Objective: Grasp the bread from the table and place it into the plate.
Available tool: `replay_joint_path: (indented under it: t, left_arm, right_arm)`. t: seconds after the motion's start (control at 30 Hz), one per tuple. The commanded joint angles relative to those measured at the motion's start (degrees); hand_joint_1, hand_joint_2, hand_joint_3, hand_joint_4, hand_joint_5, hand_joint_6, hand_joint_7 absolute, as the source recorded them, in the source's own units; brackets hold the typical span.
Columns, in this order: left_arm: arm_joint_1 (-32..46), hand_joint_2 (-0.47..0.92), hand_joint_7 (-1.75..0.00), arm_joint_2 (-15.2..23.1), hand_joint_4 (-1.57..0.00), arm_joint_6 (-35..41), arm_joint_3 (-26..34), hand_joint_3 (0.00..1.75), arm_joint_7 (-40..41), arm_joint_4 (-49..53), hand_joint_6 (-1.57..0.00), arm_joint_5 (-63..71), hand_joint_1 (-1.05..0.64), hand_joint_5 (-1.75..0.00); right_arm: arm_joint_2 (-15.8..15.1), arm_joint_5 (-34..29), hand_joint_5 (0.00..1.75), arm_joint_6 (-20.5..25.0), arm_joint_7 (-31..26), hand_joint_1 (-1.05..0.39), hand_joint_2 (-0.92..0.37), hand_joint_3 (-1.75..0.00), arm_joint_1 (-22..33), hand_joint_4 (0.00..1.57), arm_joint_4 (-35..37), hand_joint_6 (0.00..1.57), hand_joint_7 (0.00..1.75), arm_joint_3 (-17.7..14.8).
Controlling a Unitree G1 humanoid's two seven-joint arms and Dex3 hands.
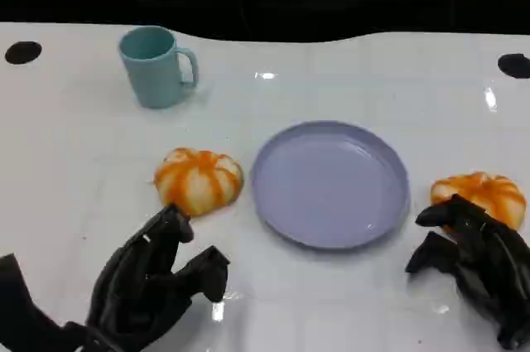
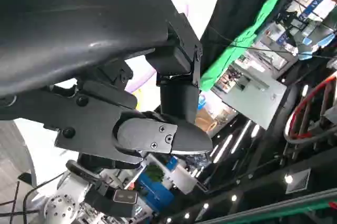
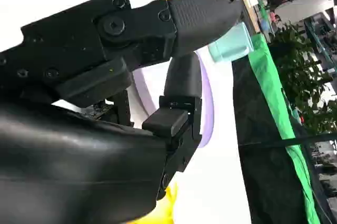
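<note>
The head view looks down from above the near edge of the white table, facing the dark backdrop beyond its far side. Each wrist view sits tight behind its own robot hand, rolled sideways, looking across the table toward the room. The lilac plate shows in both head and right wrist views.

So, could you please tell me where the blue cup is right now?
In the head view the blue cup stands upright at the table's far left, beyond the left bread.
</note>
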Motion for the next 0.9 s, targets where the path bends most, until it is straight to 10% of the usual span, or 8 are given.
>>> replay_joint_path:
  t: [0.03, 0.63, 0.9]
  left_arm:
    - [0.31, 0.92, -1.62, 0.64, -0.92, -0.31, 0.39, 0.12, -0.17, 0.08, -0.78, 0.19, -0.62, -1.75]
    - [0.4, 0.92, -1.63, 0.85, -0.91, -0.25, 0.49, 0.14, -0.19, -0.4, -0.77, 0.13, -0.62, -1.75]
    - [1.17, 0.92, -0.81, 2.96, -0.46, -16.53, -3.16, 0.2, 2.56, -5.05, -0.5, 14.02, -0.63, -1.37]
  right_arm:
    - [-0.79, -0.27, 1.57, 0.44, -0.31, -0.53, -0.92, -0.28, 0.45, 0.65, 0.83, 0.61, 1.27, -0.42]
    - [-0.81, -0.27, 1.57, -0.51, 0.31, -0.54, -0.92, -0.28, 0.22, 0.68, 1.7, 0.63, 1.25, -0.43]
    - [-0.63, 0.11, 1.56, 0.64, 0.11, -0.54, -0.92, -0.27, -0.6, 0.67, 2.01, 0.63, 1.23, -0.58]
